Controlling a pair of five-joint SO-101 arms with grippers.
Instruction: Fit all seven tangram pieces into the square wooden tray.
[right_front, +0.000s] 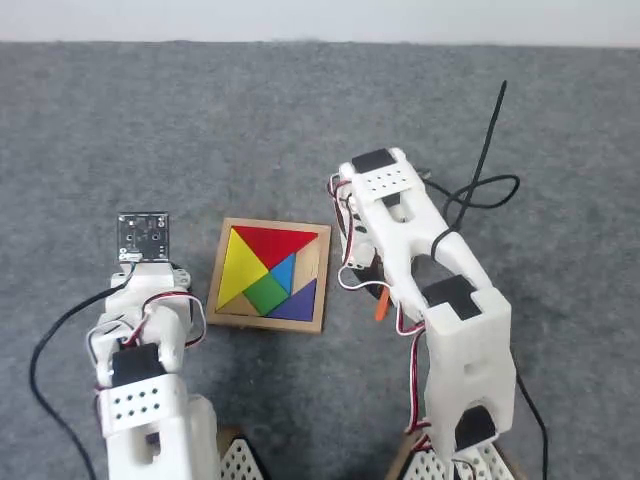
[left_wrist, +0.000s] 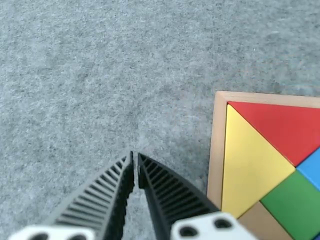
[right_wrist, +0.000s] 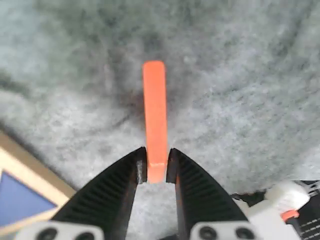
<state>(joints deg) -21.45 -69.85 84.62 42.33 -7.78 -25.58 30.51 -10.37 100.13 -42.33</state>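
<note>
Just off the right edge of the square wooden tray (right_front: 216, 275), over the grey table (right_front: 120, 120), the right gripper (right_wrist: 156, 167) is clamped on an orange tangram piece (right_wrist: 155, 115) held on edge, so the step in hand looks like bringing it in. A red triangle (right_front: 272, 243), yellow triangle (right_front: 238, 272), blue piece (right_front: 284, 272), green square (right_front: 266, 292) and purple piece (right_front: 296, 300) lie in the tray, with bare wood along its right side; the next move probably calls for laying the orange piece flat and matching that gap. Beside the tray's left edge, the left gripper (left_wrist: 135, 170) hangs pinched together on nothing.
</note>
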